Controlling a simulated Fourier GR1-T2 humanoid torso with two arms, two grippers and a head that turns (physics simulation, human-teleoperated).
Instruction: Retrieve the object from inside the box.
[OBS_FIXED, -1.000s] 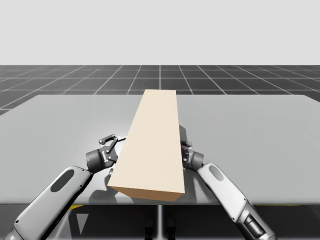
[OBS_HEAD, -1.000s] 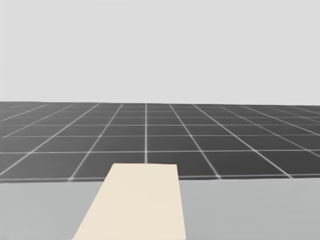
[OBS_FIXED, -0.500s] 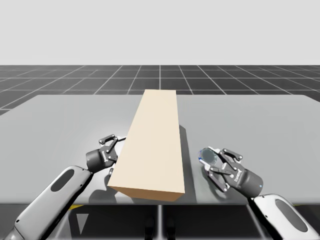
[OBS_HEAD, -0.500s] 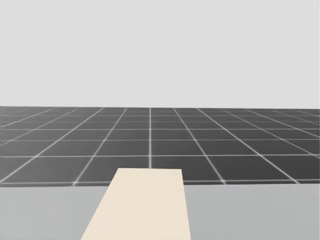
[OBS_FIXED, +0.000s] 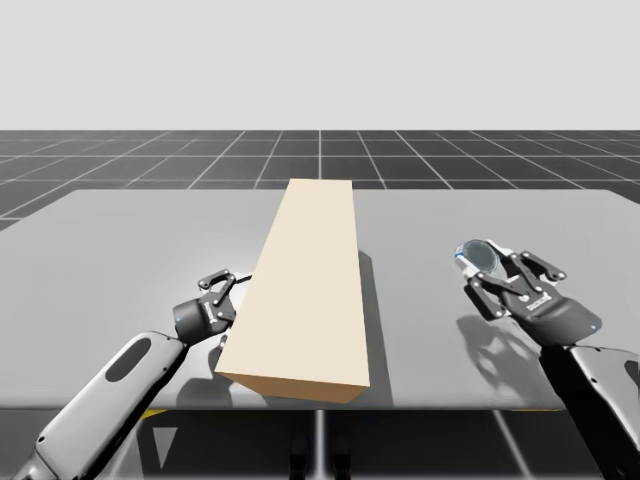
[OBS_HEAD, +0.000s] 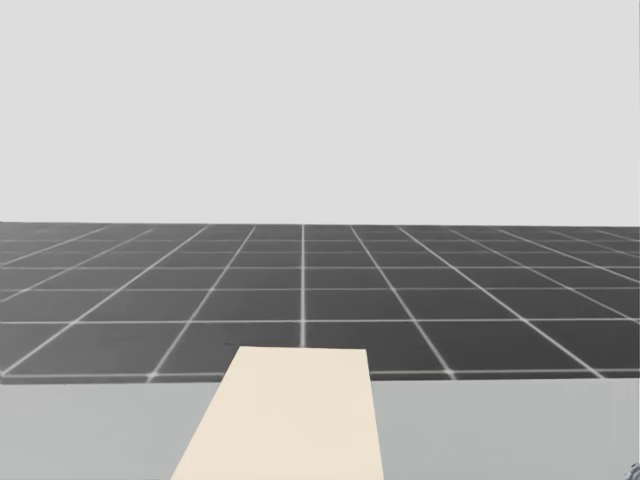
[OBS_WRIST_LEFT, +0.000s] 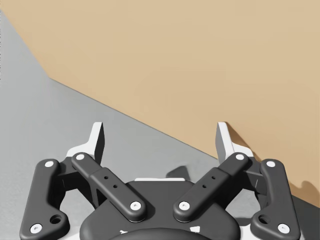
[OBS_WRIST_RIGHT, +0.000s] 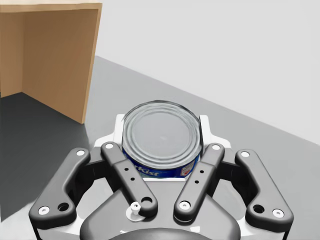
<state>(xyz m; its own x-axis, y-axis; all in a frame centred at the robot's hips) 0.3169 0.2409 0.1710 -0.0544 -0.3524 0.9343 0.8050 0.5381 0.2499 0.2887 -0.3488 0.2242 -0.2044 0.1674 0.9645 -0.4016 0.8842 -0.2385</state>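
Right claw (OBS_FIXED: 495, 270) is closed on a flat round can (OBS_FIXED: 478, 257) with a silver lid and a blue label band. In the right wrist view the 2 fingers of the right claw (OBS_WRIST_RIGHT: 161, 125) press the can (OBS_WRIST_RIGHT: 162, 137) from opposite sides, lid facing the camera. In the high view the can is out of the box (OBS_FIXED: 305, 285), well apart from it to the right, and held up off the grey surface (OBS_FIXED: 120, 250) with a shadow under it.

The box is long and tan, lying lengthwise down the middle of the surface. The right wrist view catches its open long right side ahead of the claw and off to one side, with the inner wall and a dark bottom visible. I can't tell if anything sits deeper inside.

Left claw (OBS_FIXED: 222, 290) is low, just beside the box's left long side near the near end. In the left wrist view the left claw (OBS_WRIST_LEFT: 160, 142) is spread wide and grips nothing. 1 fingertip (OBS_WRIST_LEFT: 226, 140) is at the box wall (OBS_WRIST_LEFT: 200, 60) and the other (OBS_WRIST_LEFT: 96, 141) is over bare surface (OBS_WRIST_LEFT: 30, 115). I can't say for sure that the fingertip touches the wall.

The head view shows the box's far end (OBS_HEAD: 290, 415) on the surface (OBS_HEAD: 100, 430), with the dark grid floor (OBS_HEAD: 300, 290) behind.
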